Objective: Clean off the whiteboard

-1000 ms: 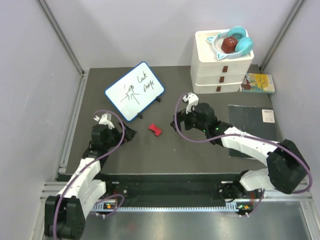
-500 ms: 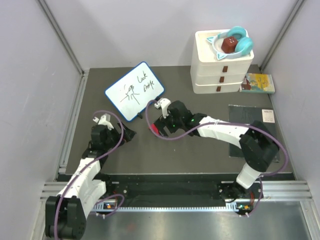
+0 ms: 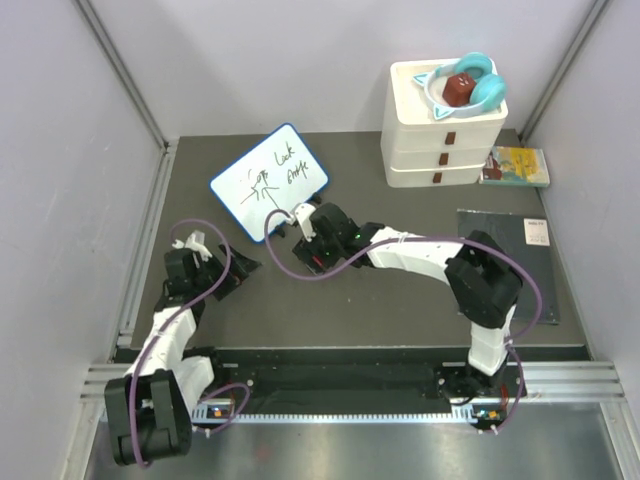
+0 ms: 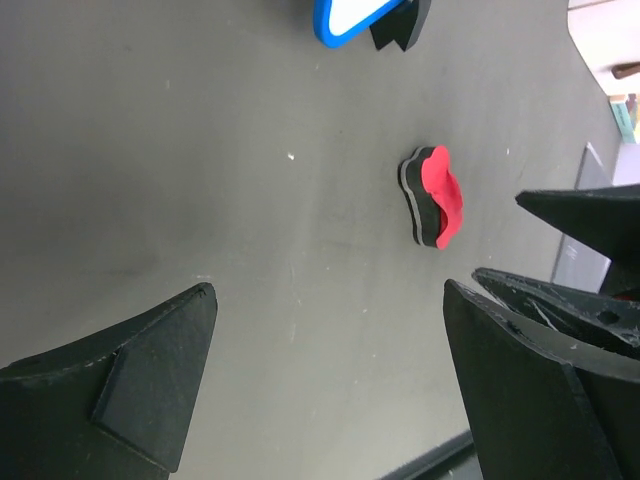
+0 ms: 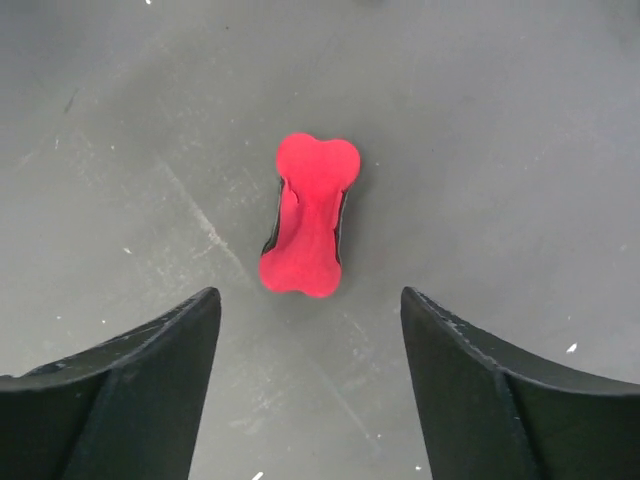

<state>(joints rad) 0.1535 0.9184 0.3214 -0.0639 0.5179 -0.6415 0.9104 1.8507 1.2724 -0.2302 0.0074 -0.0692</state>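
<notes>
The whiteboard [image 3: 268, 182] stands tilted at the back left of the table, blue-framed, with black scribbles on it. Only its blue corner [image 4: 345, 15] and a black foot show in the left wrist view. A red bone-shaped eraser [image 5: 308, 215] with a black underside lies flat on the dark table, also seen from the left wrist [image 4: 437, 197]. My right gripper [image 5: 308, 295] is open just above and short of the eraser, which lies beyond the fingertips. In the top view that gripper [image 3: 303, 256] covers the eraser. My left gripper [image 3: 240, 268] is open and empty, left of the eraser [image 4: 328, 290].
A white drawer stack [image 3: 445, 140] with teal headphones [image 3: 468, 84] on top stands at the back right. A book [image 3: 515, 165] lies beside it. A flat black pad [image 3: 505, 250] lies on the right. Grey walls close in both sides.
My right arm has swung left from the table's middle to sit over the eraser, jaws open. My left arm has shifted slightly left.
</notes>
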